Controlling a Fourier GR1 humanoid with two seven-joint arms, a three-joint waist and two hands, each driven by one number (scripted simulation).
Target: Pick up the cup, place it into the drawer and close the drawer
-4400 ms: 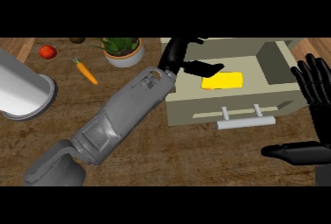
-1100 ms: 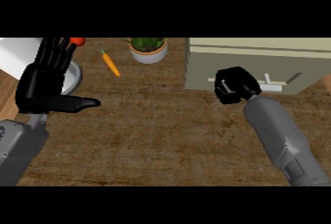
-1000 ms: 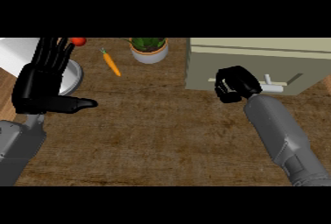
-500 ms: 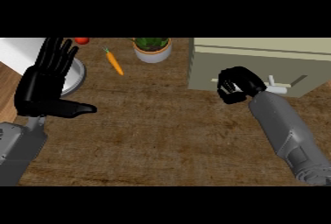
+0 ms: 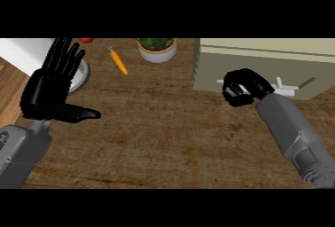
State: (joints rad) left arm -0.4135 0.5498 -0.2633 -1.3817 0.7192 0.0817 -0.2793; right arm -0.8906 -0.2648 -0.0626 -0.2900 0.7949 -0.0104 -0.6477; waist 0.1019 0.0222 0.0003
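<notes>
Right robot hand [image 5: 241,88] is curled around the left part of the drawer's white handle [image 5: 286,87]. Left robot hand [image 5: 52,88] rests open. No cup shows. That fist could tug the drawer open.

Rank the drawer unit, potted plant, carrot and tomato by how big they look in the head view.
Drawer unit, largest by far.
Potted plant.
Carrot, long but thin.
Tomato, smallest, though only partly in view.

No text, label, brand, number or sign can be read on anything here.
</notes>
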